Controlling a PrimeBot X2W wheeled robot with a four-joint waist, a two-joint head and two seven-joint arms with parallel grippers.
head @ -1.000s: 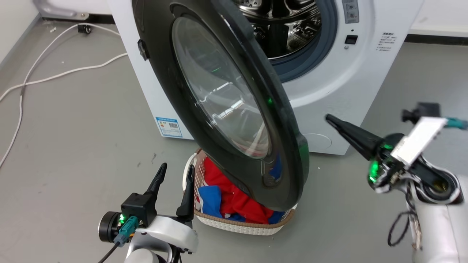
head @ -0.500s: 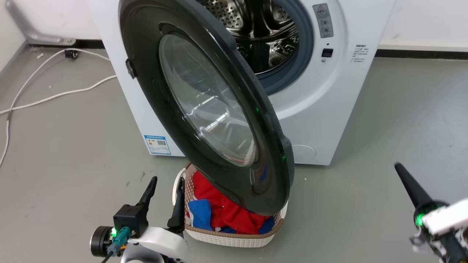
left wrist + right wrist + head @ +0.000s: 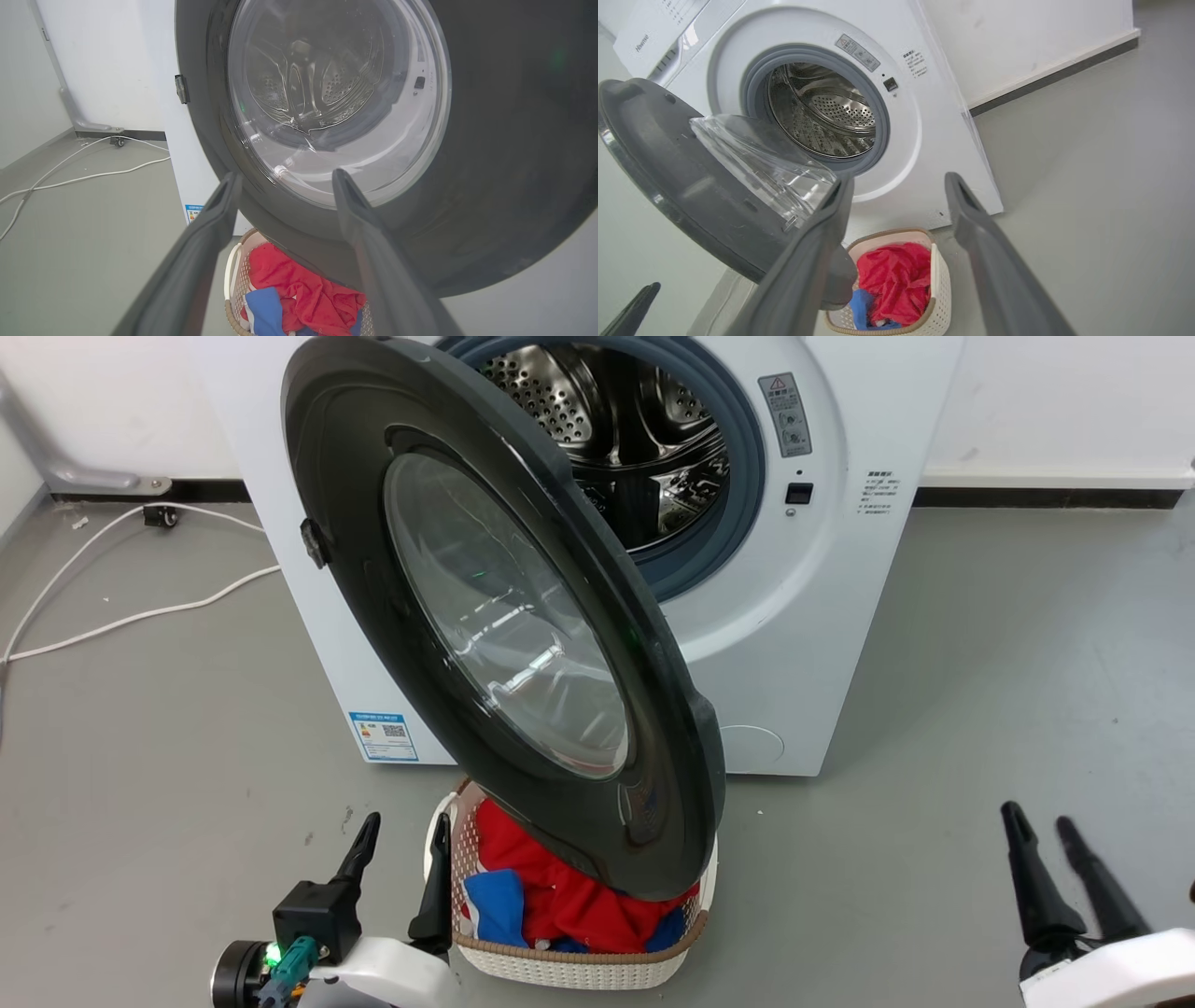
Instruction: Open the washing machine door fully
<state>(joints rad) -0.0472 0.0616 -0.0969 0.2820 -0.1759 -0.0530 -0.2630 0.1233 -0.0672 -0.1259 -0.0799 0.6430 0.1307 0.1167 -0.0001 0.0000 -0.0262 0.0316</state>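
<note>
Glossy black and round, with a bulging clear window at centre: washing machine door (image 3: 504, 616), standing partly open, hinged at the head view's left side of the washing machine (image 3: 822, 644) and angled out across its front. Leaves the steel drum (image 3: 635, 439) and grey rubber ring (image 3: 745, 495) showing past the door's right edge. Hangs with its lower rim over a white laundry basket (image 3: 560, 975) of red and blue cloth (image 3: 569, 896) on the grey floor (image 3: 140, 756).

Left gripper (image 3: 407, 826) at lower left, fingers spread, holding nothing, just beside the basket's left rim; contact there unclear. Points toward the door's outer face in the left wrist view, apart from it.

Right gripper (image 3: 1038, 821) at lower right above bare floor, fingers parted, empty, well apart from door and basket.

White cable (image 3: 140, 614) on the floor left of the machine.
</note>
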